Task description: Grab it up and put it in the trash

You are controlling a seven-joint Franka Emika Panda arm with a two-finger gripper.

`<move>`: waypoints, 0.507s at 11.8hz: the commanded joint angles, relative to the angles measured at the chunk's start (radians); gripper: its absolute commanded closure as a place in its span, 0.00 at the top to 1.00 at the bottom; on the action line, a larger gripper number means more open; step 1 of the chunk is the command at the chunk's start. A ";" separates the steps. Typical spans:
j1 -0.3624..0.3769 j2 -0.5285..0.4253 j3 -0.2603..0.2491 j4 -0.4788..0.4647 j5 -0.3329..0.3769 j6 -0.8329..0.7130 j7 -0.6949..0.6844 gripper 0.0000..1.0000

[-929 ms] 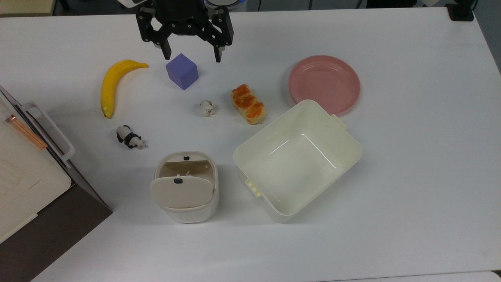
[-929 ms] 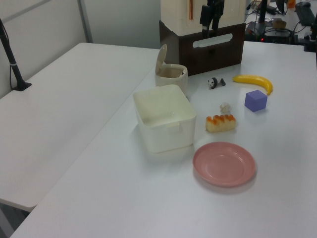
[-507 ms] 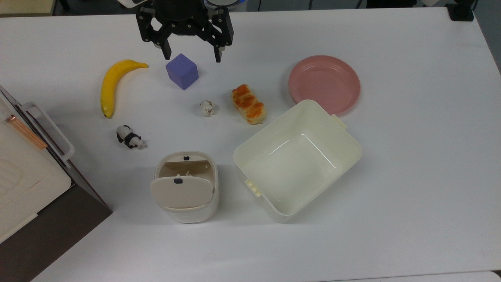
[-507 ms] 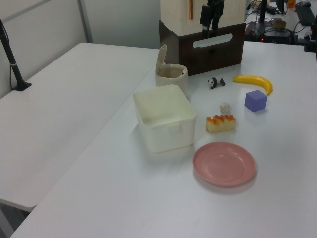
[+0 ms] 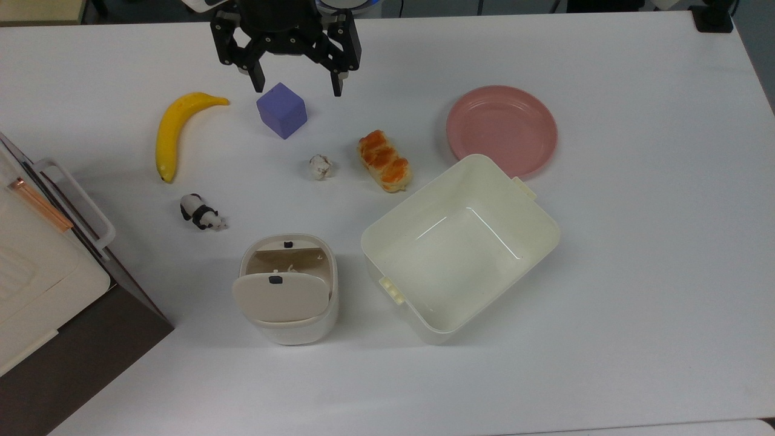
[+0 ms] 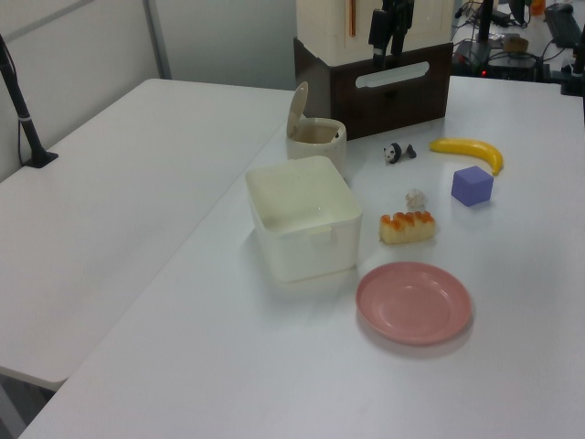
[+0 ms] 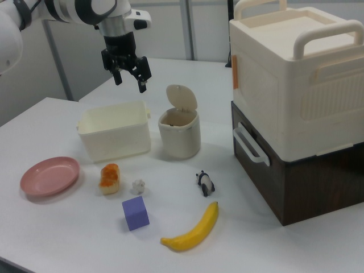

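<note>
Nothing had shifted: gripper [image 5: 296, 85] stayed wide open and empty above the table, paper wad [image 5: 320, 166] untouched, trash bin [image 5: 284, 290] waiting.

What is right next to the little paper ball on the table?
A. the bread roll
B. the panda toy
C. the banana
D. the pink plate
A. In the top view the paper ball lies just left of the bread roll, apart from it; the other three lie farther away.
</note>
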 commanded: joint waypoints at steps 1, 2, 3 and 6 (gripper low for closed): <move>0.010 -0.028 -0.012 -0.034 -0.008 -0.010 0.005 1.00; 0.009 -0.028 -0.012 -0.034 -0.007 -0.010 0.004 1.00; 0.009 -0.028 -0.012 -0.034 -0.008 -0.010 0.005 1.00; 0.010 -0.028 -0.012 -0.034 -0.008 -0.010 0.013 1.00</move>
